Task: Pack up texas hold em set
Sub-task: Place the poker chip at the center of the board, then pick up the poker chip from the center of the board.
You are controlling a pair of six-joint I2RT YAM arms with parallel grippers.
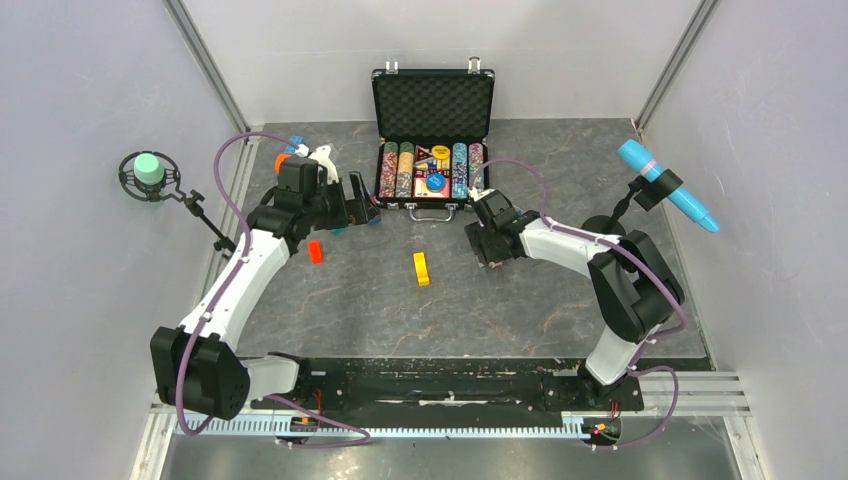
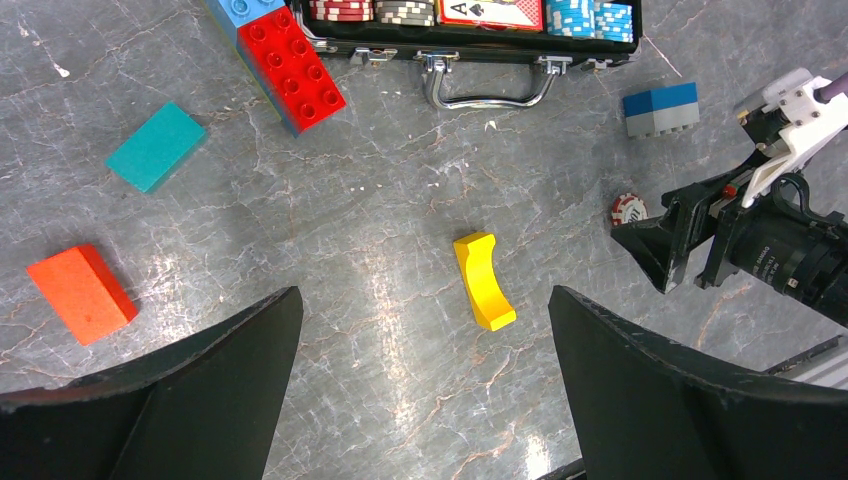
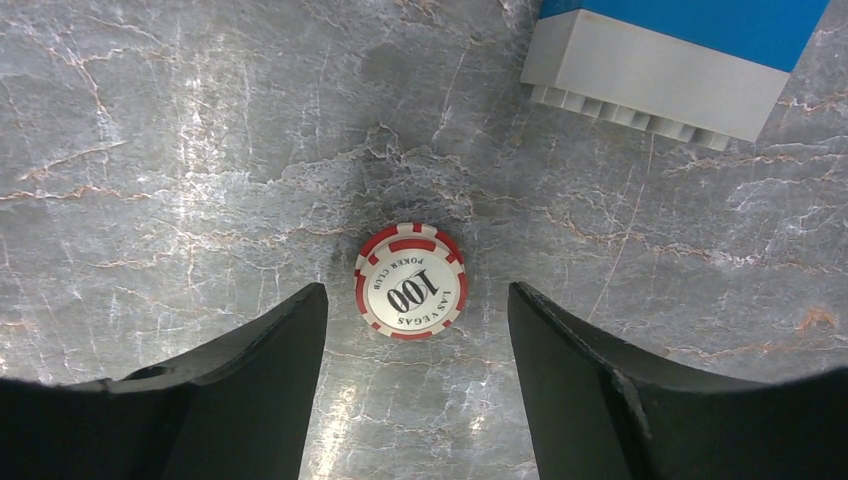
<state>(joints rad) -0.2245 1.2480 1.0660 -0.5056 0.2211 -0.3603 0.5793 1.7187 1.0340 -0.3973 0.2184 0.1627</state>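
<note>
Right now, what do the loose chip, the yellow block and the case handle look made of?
The chip looks like moulded plastic or clay composite, matte, with a printed centre label. The yellow block seems painted wood or plastic: smooth, even colour. The handle looks polished metal, glinting silver.

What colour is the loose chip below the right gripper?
Red and white chip, marked 100; right wrist view shows it best.

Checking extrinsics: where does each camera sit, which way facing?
Top external: above and behind, looking down at the open case; left arm, right arm show.
Left wrist: faces down at the yellow block; left hand at bottom.
Right wrist: straight down on the 100 chip, right hand straddling it.
Both wrist views share that chip.
</note>
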